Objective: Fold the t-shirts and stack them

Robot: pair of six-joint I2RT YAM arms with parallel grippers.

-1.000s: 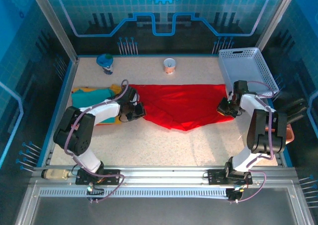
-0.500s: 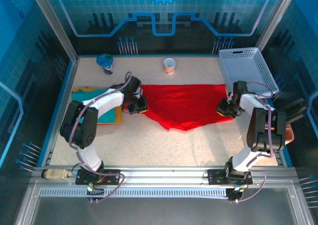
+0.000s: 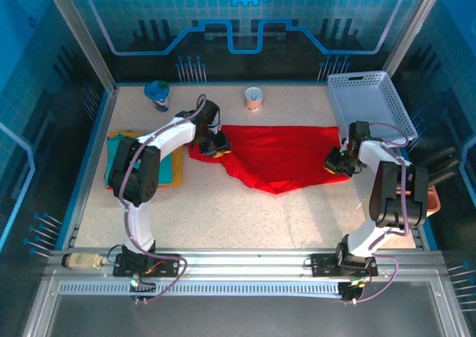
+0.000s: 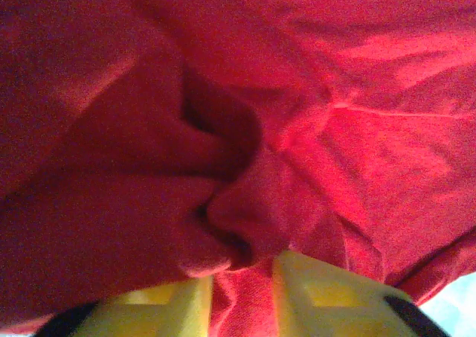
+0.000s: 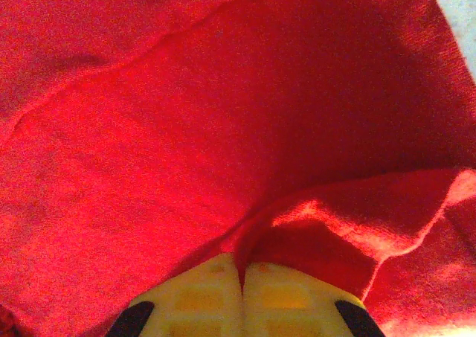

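1. Table (image 3: 223,210): speckled top, carrying everything below.
2. Red shirt (image 3: 282,158): spread flat between the two grippers. Its left edge is bunched at the left gripper, its right corner sits at the right gripper, and the near hem runs to a point toward the arm bases.
3. Basket (image 3: 372,103): white lattice, beyond the right gripper and to its right.
4. Teal shirt (image 3: 168,167): folded, left of the left gripper and partly under that arm.
5. Yellow shirt (image 3: 123,136): folded beneath the teal one, only its edges showing.
6. Left gripper (image 4: 242,277): low on the red shirt's left edge. Fingers (image 4: 327,292) narrowly parted, a ridge of red cloth in the gap.
7. Right gripper (image 5: 242,266): fingers pressed together, pinching a fold of the red shirt.
8. Cup (image 3: 253,97): beyond the left gripper, to its right, well apart from it.
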